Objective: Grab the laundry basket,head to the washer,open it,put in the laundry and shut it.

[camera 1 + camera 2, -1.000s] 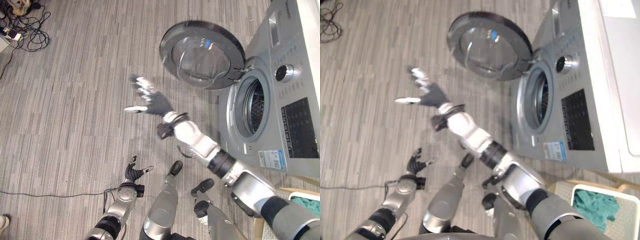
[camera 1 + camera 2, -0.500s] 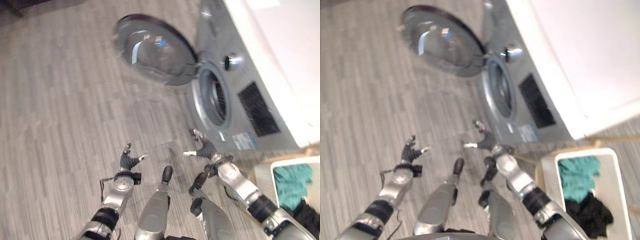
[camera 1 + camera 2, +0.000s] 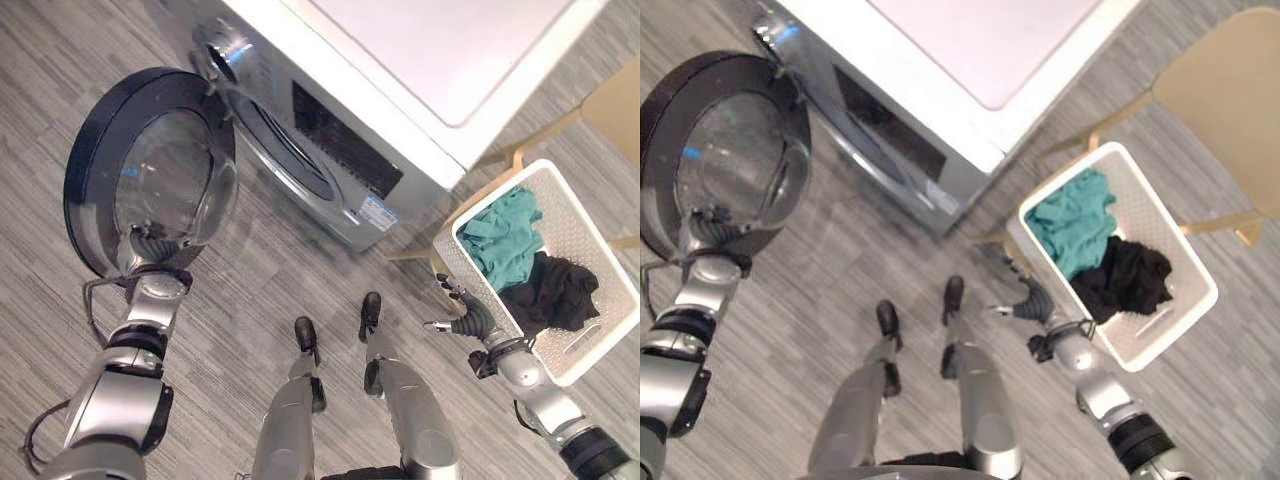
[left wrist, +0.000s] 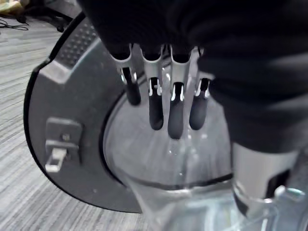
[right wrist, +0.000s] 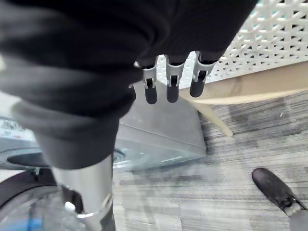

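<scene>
**Right hand swings from the washer door to the laundry basket**

Since a second ago the right hand [image 3: 468, 318] has left the open floor in front of the washer door [image 3: 150, 170] and dropped beside the laundry basket [image 3: 590, 240]; the head camera has also turned, bringing the basket fully into sight. The hand now hovers just off the basket's near rim, fingers [image 5: 167, 89] relaxed and spread, holding nothing. The left hand [image 3: 148, 240] sits low against the wide-open door, its fingers [image 4: 175, 108] straight over the glass, gripping nothing.

The basket rests on a pale wooden chair [image 3: 1230, 110] beside the washing machine [image 3: 400, 90], holding a teal garment [image 3: 505, 235] and a black garment [image 3: 555, 290]. Both look soft, limp and light, likely to drape and trail when lifted. A pinch into the bunched middle of the cloth probably holds better than an edge. The basket's lattice wall looks stiff but light, so it may slide if pushed.
</scene>
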Controlling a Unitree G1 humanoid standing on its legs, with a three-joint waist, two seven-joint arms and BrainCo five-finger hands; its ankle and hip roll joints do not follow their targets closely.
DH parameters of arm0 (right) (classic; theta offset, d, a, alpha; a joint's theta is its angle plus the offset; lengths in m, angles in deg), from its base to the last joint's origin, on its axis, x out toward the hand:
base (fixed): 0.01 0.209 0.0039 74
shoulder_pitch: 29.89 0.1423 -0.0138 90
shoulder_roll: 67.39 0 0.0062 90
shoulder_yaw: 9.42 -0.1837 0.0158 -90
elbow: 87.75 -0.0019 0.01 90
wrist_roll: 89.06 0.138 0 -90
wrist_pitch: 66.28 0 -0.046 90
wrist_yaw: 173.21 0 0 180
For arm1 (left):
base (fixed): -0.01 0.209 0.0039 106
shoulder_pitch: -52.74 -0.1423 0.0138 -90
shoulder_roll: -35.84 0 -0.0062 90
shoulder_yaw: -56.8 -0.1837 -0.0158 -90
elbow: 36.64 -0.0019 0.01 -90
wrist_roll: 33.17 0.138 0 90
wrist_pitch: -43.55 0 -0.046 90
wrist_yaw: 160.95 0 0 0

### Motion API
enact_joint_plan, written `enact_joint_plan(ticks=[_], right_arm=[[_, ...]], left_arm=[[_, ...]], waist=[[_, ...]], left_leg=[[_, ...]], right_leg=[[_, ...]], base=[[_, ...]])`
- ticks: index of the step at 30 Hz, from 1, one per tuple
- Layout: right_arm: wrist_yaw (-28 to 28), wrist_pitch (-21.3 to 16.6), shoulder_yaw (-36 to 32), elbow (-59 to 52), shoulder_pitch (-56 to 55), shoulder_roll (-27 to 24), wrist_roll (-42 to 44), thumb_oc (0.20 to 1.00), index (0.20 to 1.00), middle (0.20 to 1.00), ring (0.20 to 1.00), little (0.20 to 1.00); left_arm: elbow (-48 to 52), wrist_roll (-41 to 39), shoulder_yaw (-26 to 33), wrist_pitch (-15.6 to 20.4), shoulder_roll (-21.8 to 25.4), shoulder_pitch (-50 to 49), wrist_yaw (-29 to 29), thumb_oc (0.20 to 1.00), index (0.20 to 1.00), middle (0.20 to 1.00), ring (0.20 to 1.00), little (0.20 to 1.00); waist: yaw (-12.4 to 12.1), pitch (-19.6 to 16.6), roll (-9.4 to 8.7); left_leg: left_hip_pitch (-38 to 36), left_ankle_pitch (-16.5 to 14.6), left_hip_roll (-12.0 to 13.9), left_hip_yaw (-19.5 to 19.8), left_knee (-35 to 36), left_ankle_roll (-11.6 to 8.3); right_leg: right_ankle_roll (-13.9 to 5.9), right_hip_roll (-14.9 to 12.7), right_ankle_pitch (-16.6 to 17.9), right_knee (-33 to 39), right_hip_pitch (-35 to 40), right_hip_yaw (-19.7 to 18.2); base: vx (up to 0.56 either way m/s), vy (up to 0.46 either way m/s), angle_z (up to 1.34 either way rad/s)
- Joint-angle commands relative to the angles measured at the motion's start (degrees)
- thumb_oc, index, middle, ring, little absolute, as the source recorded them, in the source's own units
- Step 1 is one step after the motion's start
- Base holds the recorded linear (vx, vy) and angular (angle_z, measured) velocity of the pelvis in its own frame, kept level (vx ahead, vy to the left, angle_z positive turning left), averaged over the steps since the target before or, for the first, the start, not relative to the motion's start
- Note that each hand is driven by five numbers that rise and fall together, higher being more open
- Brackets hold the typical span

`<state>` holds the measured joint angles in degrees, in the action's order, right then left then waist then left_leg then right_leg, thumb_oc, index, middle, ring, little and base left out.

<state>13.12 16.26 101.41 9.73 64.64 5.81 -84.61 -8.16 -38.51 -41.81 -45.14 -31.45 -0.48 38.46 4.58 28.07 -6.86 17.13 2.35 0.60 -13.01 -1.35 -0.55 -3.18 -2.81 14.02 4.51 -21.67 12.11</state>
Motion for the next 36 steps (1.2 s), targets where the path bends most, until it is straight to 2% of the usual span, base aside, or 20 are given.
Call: enact_joint_plan(ticks=[1, 5, 6, 10, 16, 17, 21, 22, 23, 25, 26, 27, 28, 29, 30, 33, 36], right_arm=[[0.7, -3.9, -2.3, -4.4, 0.8, 1.5, 0.9, 1.0, 1.0, 1.0, 1.0, 1.0], [0.9, -4.4, -4.1, -5.2, -1.3, 1.8, 1.5, 1.0, 1.0, 1.0, 1.0, 1.0], [0.8, -4.6, -4.5, -5.6, -1.6, 1.8, 1.5, 1.0, 1.0, 1.0, 1.0, 1.0], [0.4, -5.7, -5.8, -7.4, -1.6, 2.2, 1.9, 1.0, 1.0, 1.0, 1.0, 1.0], [0.6, -5.5, -7.1, -7.8, -2.0, 2.5, 1.3, 1.0, 1.0, 1.0, 1.0, 1.0], [0.8, -5.1, -7.9, -7.7, -2.3, 3.0, 0.8, 1.0, 1.0, 1.0, 1.0, 1.0], [2.5, -3.3, -10.2, -6.1, -2.2, 4.5, -2.1, 1.0, 1.0, 1.0, 1.0, 1.0], [2.5, -3.3, -10.2, -6.2, -2.2, 4.5, -2.1, 1.0, 1.0, 1.0, 1.0, 1.0], [3.5, -3.0, -10.9, -5.4, -1.8, 5.5, -3.0, 1.0, 1.0, 1.0, 1.0, 1.0], [4.4, -2.7, -11.4, -5.3, -1.3, 6.2, -4.6, 1.0, 1.0, 1.0, 1.0, 1.0], [4.4, -2.7, -11.4, -5.3, -1.4, 6.2, -4.6, 1.0, 1.0, 1.0, 1.0, 1.0], [4.6, -2.5, -11.3, -5.2, -0.9, 6.5, -5.6, 1.0, 1.0, 1.0, 1.0, 1.0], [5.4, -2.1, -11.2, -5.0, -0.5, 6.5, -8.2, 1.0, 1.0, 1.0, 1.0, 1.0], [5.5, -1.6, -11.0, -5.0, -0.6, 6.5, -9.8, 1.0, 1.0, 1.0, 1.0, 1.0], [5.9, -1.5, -11.2, -4.8, -1.0, 6.3, -11.0, 1.0, 1.0, 1.0, 1.0, 1.0], [6.0, -1.2, -11.8, -4.6, -3.2, 5.1, -14.3, 1.0, 1.0, 1.0, 1.0, 1.0], [5.8, -1.3, -11.3, -5.3, -4.0, 2.7, -17.4, 1.0, 1.0, 1.0, 1.0, 1.0]], left_arm=[[-3.6, 0.5, 2.8, -0.2, 2.5, -0.5, 1.5, 1.0, 1.0, 1.0, 1.0, 1.0], [-2.7, 1.0, 4.6, -0.1, 4.0, -2.7, 2.5, 1.0, 1.0, 1.0, 1.0, 1.0], [-2.2, 1.0, 5.2, 0.0, 4.5, -3.4, 2.7, 1.0, 1.0, 1.0, 1.0, 1.0], [1.2, 2.7, 8.3, 0.4, 6.0, -9.1, 3.9, 1.0, 1.0, 1.0, 1.0, 1.0], [7.2, 4.2, 10.0, 1.2, 4.0, -14.8, 4.7, 1.0, 1.0, 1.0, 1.0, 1.0], [10.4, 3.3, 9.4, 1.9, 0.8, -17.1, 3.6, 1.0, 1.0, 1.0, 1.0, 1.0], [16.6, 3.4, 5.0, 2.9, -6.8, -20.7, 1.1, 1.0, 1.0, 1.0, 1.0, 1.0], [16.6, 3.4, 5.0, 2.9, -6.8, -20.7, 1.1, 1.0, 1.0, 1.0, 1.0, 1.0], [17.9, 2.9, 3.3, 3.3, -10.6, -22.7, -0.2, 1.0, 1.0, 1.0, 1.0, 1.0], [19.8, 2.4, 2.5, 3.6, -13.5, -26.4, -1.3, 1.0, 1.0, 1.0, 1.0, 1.0], [19.8, 2.4, 2.5, 3.6, -13.5, -26.4, -1.3, 1.0, 1.0, 1.0, 1.0, 1.0], [20.8, 1.9, 2.0, 3.7, -15.1, -28.0, -1.8, 1.0, 1.0, 1.0, 1.0, 1.0], [21.1, 1.4, 1.5, 3.3, -17.0, -30.3, -3.2, 1.0, 1.0, 1.0, 1.0, 1.0], [20.2, 1.2, 1.3, 3.3, -18.0, -31.0, -3.8, 1.0, 1.0, 1.0, 1.0, 1.0], [19.6, 1.5, 0.7, 3.2, -18.5, -31.8, -4.6, 1.0, 1.0, 1.0, 1.0, 1.0], [18.4, 1.9, -0.8, 3.3, -20.8, -34.4, -8.0, 1.0, 1.0, 1.0, 1.0, 1.0], [18.0, 4.1, -2.8, 3.4, -21.5, -36.4, -10.2, 1.0, 1.0, 1.0, 1.0, 1.0]], waist=[[-1.5, -0.4, -0.14], [-1.6, -0.5, 0.24], [-1.5, -0.3, -0.02], [-1.8, -1.6, 0.0], [-2.2, -3.3, 0.18], [-2.3, -4.3, 0.59], [-1.6, -5.8, 1.51], [-1.6, -5.8, 1.52], [-1.0, -7.0, 2.09], [-0.8, -8.1, 2.47], [-0.9, -8.1, 2.48], [-0.9, -8.7, 2.65], [-1.3, -10.3, 3.5], [-1.0, -11.1, 3.84], [-0.6, -11.8, 3.96], [0.8, -14.0, 4.42], [1.5, -14.7, 4.78]], left_leg=[[1.6, -3.6, -0.3, 3.3, -2.8, 0.21], [1.3, -4.0, -0.5, 3.8, -2.8, 0.21], [2.0, -2.7, -0.8, 3.3, -3.1, 0.56], [0.7, -3.9, -0.8, 3.0, -4.0, 0.66], [-2.1, -5.1, -0.5, 2.0, -3.9, 0.72], [-3.6, -5.5, -0.6, 1.8, -3.6, 0.88], [-7.4, -6.4, -0.9, 0.4, -2.7, 1.46], [-7.6, -6.4, -0.9, 0.3, -2.6, 1.46], [-9.9, -6.8, -0.7, -1.4, -1.9, 1.62], [-12.5, -7.1, -0.1, -4.3, -0.9, 1.69], [-12.6, -7.1, -0.1, -4.4, -0.8, 1.69], [-13.8, -7.2, 0.1, -6.0, -0.2, 1.61], [-16.4, -8.6, 1.2, -8.5, 0.5, 0.93], [-17.4, -8.6, 1.6, -9.8, 0.8, 0.79], [-18.4, -8.8, 1.9, -10.6, 1.0, 0.72], [-19.0, -9.6, 2.2, -10.9, -1.3, -0.02], [-18.2, -11.3, 4.5, -12.5, -9.2, -1.2]], right_leg=[[-5.73, -4.3, -10.9, -9.3, 0.4, 0.1], [-5.69, -4.4, -10.9, -9.0, 0.8, 0.2], [-5.21, -4.8, -9.6, -8.8, 0.3, 0.7], [-5.03, -4.6, -9.7, -8.6, 1.7, -0.4], [-4.98, -4.4, -10.2, -8.6, 3.8, -1.4], [-4.94, -4.4, -10.6, -8.8, 4.7, -1.7], [-4.86, -4.1, -12.0, -10.6, 6.5, -2.8], [-4.87, -4.1, -12.0, -10.6, 6.6, -2.9], [-4.97, -3.7, -12.4, -11.2, 7.3, -3.5], [-5.06, -3.5, -12.1, -11.3, 7.8, -2.2], [-5.07, -3.4, -12.1, -11.3, 7.9, -2.3], [-5.22, -3.7, -11.8, -11.4, 8.1, -0.3], [-5.99, -4.9, -12.8, -12.3, 9.2, 6.5], [-5.9, -5.5, -12.9, -13.3, 9.0, 8.9], [-5.72, -5.5, -13.3, -13.4, 9.0, 9.5], [-4.74, -3.3, -14.8, -9.7, 11.5, 5.9], [-3.3, -1.9, -15.4, -6.7, 14.5, 3.8]], base=[[0.02, 0.025, -0.22], [0.01, 0.019, -0.02], [-0.05, 0.01, 0.06], [0.0, 0.006, 0.04], [0.02, 0.006, -0.1], [0.07, 0.006, -0.2], [0.07, 0.023, -0.09], [0.12, 0.061, -0.13], [0.12, 0.06, -0.23], [0.11, 0.047, -0.48], [0.06, 0.016, -1.08], [0.17, -0.002, -1.32], [0.21, -0.036, -1.45], [0.24, -0.084, -1.47], [0.16, -0.137, -1.34], [0.17, -0.168, -0.67], [0.15, -0.173, -0.7]])
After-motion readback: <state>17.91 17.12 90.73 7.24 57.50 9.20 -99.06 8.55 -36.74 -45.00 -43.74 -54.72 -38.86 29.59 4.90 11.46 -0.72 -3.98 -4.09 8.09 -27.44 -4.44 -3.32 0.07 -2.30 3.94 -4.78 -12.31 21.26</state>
